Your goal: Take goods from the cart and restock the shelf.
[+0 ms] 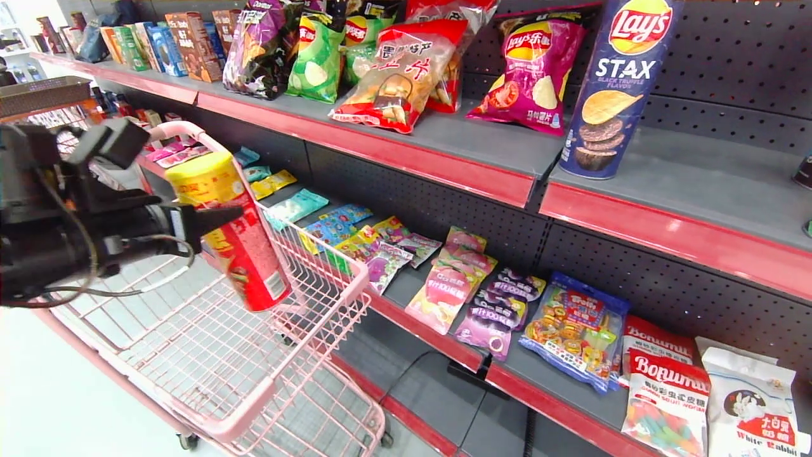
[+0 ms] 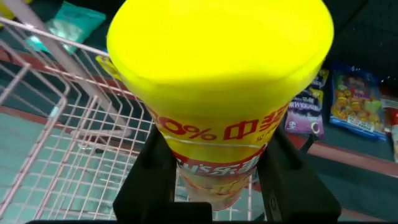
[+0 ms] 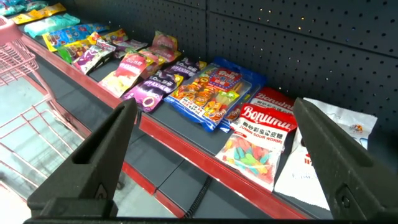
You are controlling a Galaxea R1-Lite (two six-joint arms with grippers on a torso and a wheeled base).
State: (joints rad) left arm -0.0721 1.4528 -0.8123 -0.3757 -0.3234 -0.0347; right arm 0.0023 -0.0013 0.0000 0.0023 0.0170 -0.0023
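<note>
Head view: the left gripper [image 1: 212, 219] is clamped on 1 red canister [image 1: 247, 254], held tilted over the pink cart [image 1: 336, 266]. The upper shelf [image 1: 698, 171] lies up and to that gripper's right, and the bare space beside the blue canister [image 1: 618, 82] looks fitting.

Left wrist view: 2 fingers press the canister below its yellow lid, so clear the cart rim first, then stand it upright.

Right wrist view: the right gripper [image 3: 211, 174] is spread wide and empty, with candy bags [image 3: 214, 93] beneath.

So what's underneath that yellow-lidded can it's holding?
Below the can, held in the left gripper, is the wire floor of the pink cart. The can hides the mesh directly beneath.
</note>
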